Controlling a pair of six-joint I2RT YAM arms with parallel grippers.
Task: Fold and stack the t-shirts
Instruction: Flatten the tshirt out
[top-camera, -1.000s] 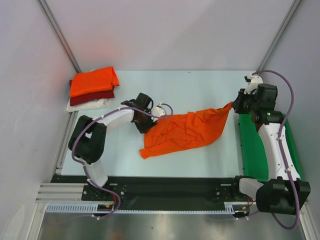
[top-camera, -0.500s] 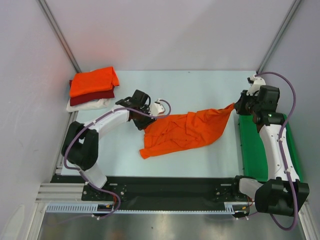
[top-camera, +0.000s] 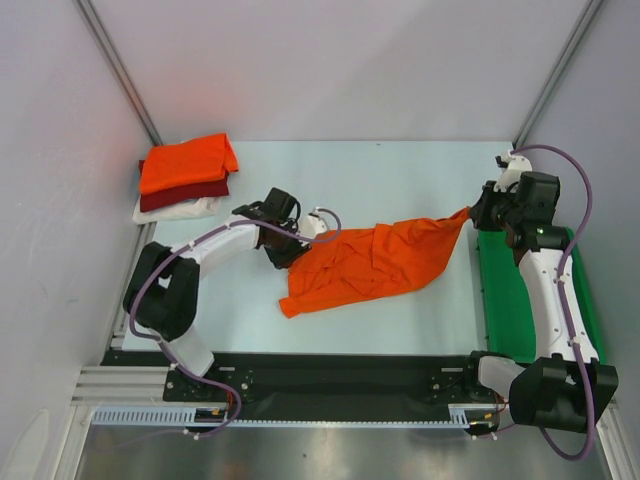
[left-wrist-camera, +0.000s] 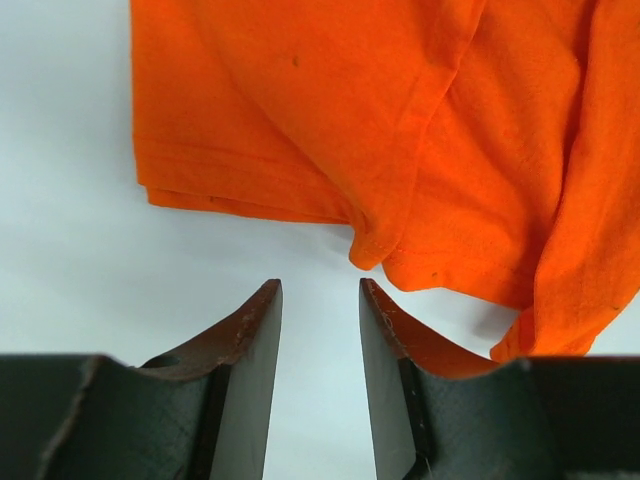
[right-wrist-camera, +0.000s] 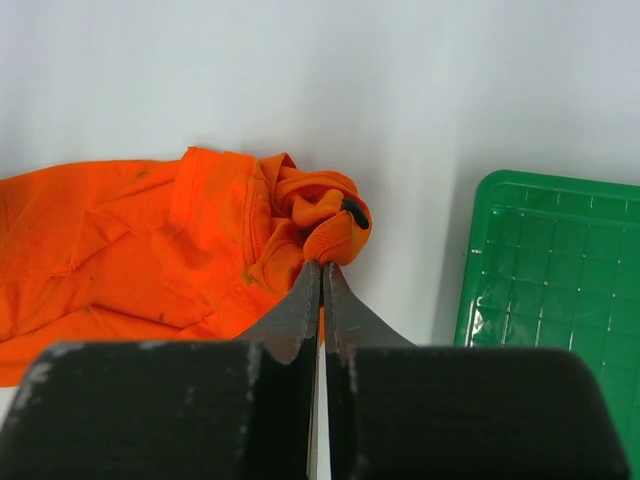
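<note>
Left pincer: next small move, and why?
Probably ease the left pincer forward onto the loose orange t-shirt edge just ahead, then close. Its jaws stand apart with nothing between them, while the right pincer is shut on the shirt's opposite corner, so this end is not yet held.

Pale grey walls (top-camera: 350, 60) enclose a light table (top-camera: 400, 180), metal posts (top-camera: 120, 70) in corners

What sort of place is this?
Probably a robot test cell: grey walls box in a pale table, a left arm and right arm are bolted at its edge, and an orange t-shirt lies crumpled between them.
</note>
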